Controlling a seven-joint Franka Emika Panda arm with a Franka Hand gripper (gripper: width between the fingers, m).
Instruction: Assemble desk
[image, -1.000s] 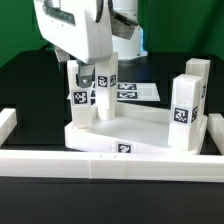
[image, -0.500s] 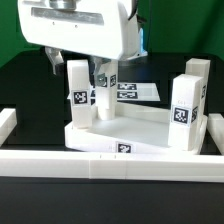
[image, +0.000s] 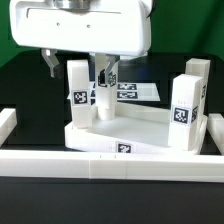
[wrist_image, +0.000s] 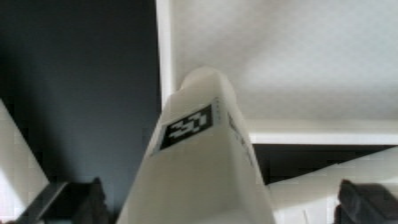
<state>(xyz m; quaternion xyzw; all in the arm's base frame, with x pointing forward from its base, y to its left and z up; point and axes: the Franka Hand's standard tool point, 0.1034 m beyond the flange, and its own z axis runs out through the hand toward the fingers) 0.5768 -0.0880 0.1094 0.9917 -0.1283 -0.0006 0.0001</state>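
Hovering over the near left part of the desk, the gripper (image: 102, 72) stands with its jaws spread wide, one dark fingertip (image: 112, 76) showing just beside the top of a leg (image: 103, 103) and nothing clamped between them. In the wrist view that same leg (wrist_image: 199, 165) rises up between the two dark fingertips (wrist_image: 75, 200), with a gap on either side and a black-and-white tag on its face.

The leg stands upright on the tabletop (image: 135, 130), a white square tray with a raised rim. Just to the exterior view's right of it stands a second leg (image: 77, 95), farther back and also tagged, at the far left corner of the tray. A third leg (image: 184, 115) stands upright at the exterior view's right side of the tray, and a fourth leg (image: 197, 76) rises behind it, farther back.

Beyond the tray, flat on the black table (image: 25, 85), lies the marker board (image: 138, 91). A long white rail (image: 110, 161) runs across the near edge of the scene, touching the front of the tabletop.
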